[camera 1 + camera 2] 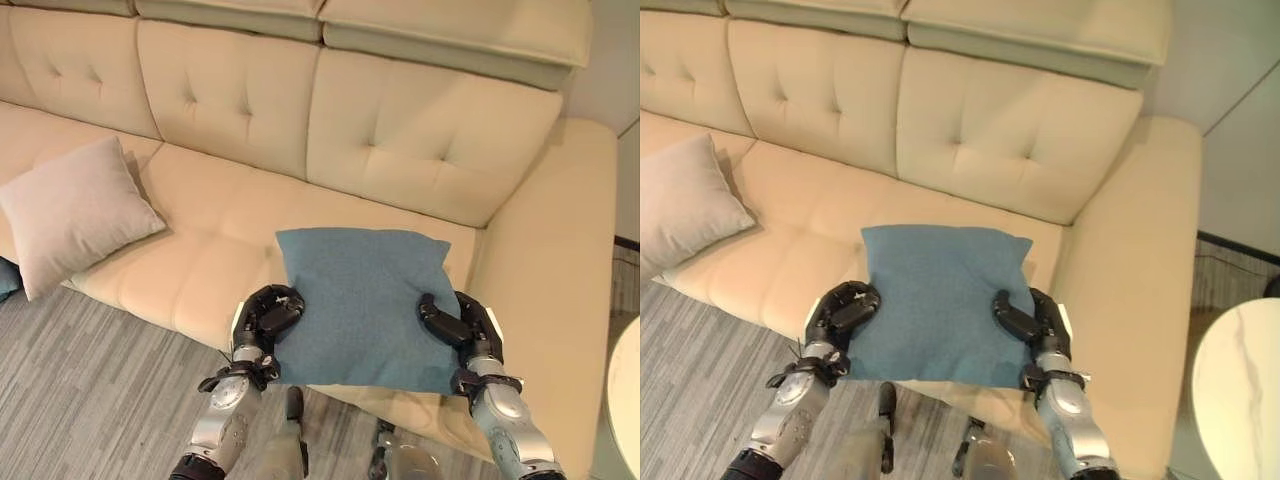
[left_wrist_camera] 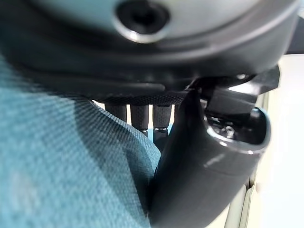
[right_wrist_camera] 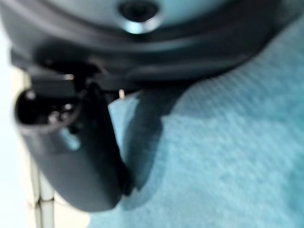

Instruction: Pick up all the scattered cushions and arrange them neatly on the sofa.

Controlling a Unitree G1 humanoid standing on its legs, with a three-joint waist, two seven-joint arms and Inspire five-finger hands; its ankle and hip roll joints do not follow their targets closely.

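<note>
Blue cushion point(image 1: 365, 300) | pinched by left hand point(image 1: 268, 318), right hand point(image 1: 455, 324) | underside fingers hidden | over sofa point(image 1: 420, 140)

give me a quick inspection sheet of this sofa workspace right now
surface: cream sofa with tufted back, grey wood-look floor in front
job's things: blue cushion held over the seat's front edge; beige cushion lying tilted on the seat to the left
clutter: a dark blue item at the left edge, too cropped to identify
hands: left hand and right hand each grip a side of the blue cushion
cables: thin dark cable on the floor at right, by the round table
surroundings: white round table at right, pale wall behind the sofa arm
</note>
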